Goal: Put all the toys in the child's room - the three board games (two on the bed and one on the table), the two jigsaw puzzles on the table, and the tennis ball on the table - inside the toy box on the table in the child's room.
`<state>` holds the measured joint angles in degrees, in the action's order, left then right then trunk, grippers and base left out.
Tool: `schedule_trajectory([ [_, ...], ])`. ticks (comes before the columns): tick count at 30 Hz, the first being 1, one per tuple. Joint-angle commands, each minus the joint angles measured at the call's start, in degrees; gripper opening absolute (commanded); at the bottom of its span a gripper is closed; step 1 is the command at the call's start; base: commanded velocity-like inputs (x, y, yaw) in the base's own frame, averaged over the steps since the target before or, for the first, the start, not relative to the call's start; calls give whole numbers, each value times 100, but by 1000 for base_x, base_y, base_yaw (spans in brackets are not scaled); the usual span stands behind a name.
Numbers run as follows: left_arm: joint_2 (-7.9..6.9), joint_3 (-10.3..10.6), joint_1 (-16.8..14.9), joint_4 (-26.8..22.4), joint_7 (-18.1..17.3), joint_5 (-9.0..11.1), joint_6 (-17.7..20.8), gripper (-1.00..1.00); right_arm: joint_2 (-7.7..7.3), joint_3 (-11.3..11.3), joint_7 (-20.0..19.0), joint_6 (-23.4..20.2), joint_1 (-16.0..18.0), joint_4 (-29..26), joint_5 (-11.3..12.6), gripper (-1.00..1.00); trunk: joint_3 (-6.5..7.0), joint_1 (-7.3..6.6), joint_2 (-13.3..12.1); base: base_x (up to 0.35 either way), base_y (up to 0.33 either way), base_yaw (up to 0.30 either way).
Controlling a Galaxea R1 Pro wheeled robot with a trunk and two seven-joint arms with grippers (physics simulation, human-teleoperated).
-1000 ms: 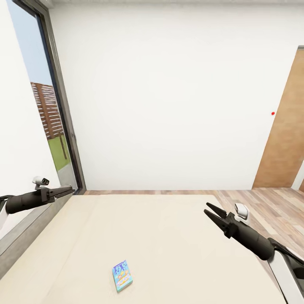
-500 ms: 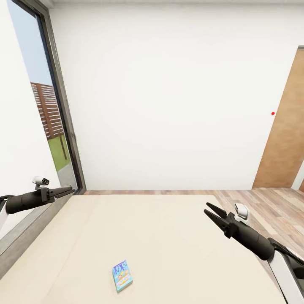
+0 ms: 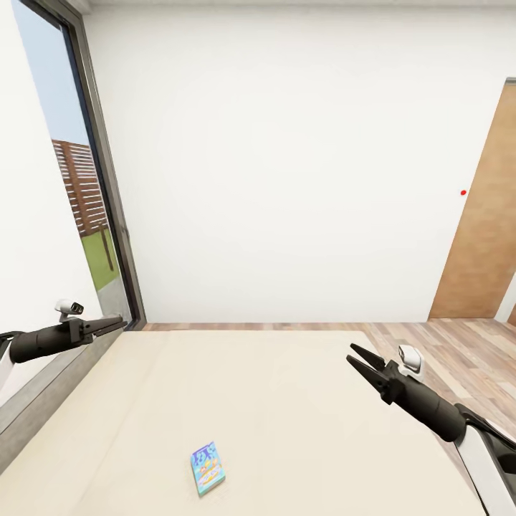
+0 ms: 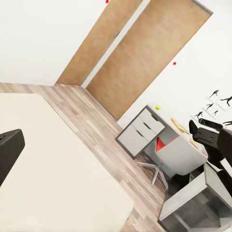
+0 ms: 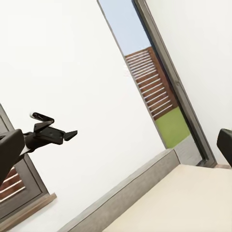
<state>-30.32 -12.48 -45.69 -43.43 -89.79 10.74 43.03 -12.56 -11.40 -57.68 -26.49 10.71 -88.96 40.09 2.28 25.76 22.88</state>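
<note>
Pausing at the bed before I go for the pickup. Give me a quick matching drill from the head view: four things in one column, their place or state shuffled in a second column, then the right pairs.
Things:
1. board game
2. left gripper
3. right gripper
4. wooden door

Place or state:
A. fingers spread apart, above the right part of the bed
B. against the far wall, at the picture's right edge
C. lying flat on the mattress, near the bottom of the picture
D. fingers spread apart, over the bed's left edge by the window

Pairs: 1-C, 2-D, 3-A, 4-B
</note>
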Motion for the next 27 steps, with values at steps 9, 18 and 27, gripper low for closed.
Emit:
schedule_trajectory([
  [9, -1, 0, -1, 1, -21, -10, 65, 100, -1, -5, 8, -49, 2, 2, 35, 100, -3, 2, 4, 0, 0, 0],
  [18, 1, 16, -1, 1, -21, -23, 82, 100, -9, -37, 103, -76, 2, 2, 34, 100, -3, 2, 4, 0, 0, 0],
  [27, 237, 113, -7, 1, 1021, -47, 114, 100, -79, -140, 576, -159, 2, 9, 46, 100, -3, 2, 4, 0, 0, 0],
])
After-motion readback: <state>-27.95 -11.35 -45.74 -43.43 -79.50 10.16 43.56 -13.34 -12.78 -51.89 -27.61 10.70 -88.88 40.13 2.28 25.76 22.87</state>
